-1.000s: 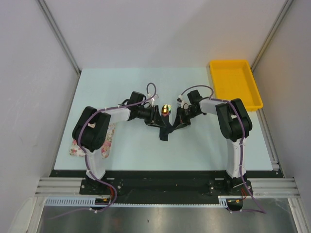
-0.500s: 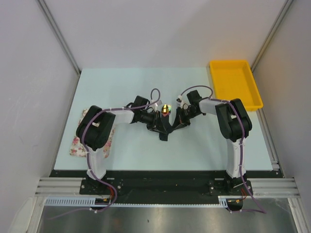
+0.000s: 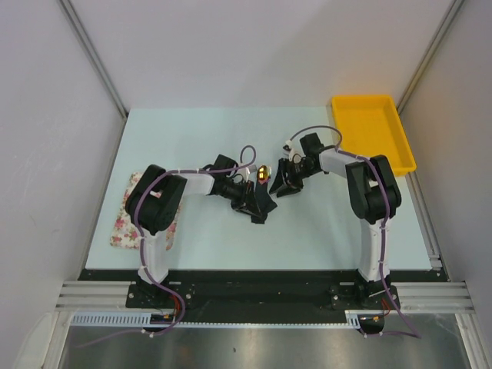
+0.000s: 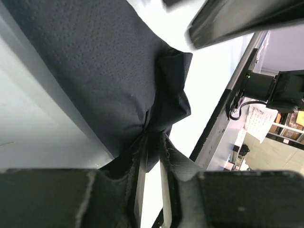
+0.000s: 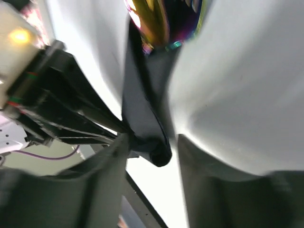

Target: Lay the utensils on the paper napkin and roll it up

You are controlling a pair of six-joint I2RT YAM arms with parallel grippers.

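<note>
- Robot lab / test cell, not a home.
- Left arm [image 3: 154, 207] & right arm [image 3: 373, 192] bolted to alu rail [image 3: 261, 296] at edge of pale table [image 3: 192, 138].
- White panels [image 3: 231, 54] w/ alu posts box in the bench.
- Purple cable [image 3: 315, 127] on arm; yellow tray [image 3: 372, 131] in far right corner.
- Left wrist view, bg: black box [image 4: 260, 86] w/ green LED, printed sheet [image 4: 260, 122].

The thin black paper napkin [image 4: 95, 71] looks matt, with a fine dimpled grain and soft creases. The slender metal utensils [image 5: 149, 21] have glossy, mirror-like gold ends. At far right the yellow plastic tray [image 3: 373, 134] is smooth and slightly shiny. At near left the floral cloth mat [image 3: 119, 227] looks dull.
</note>
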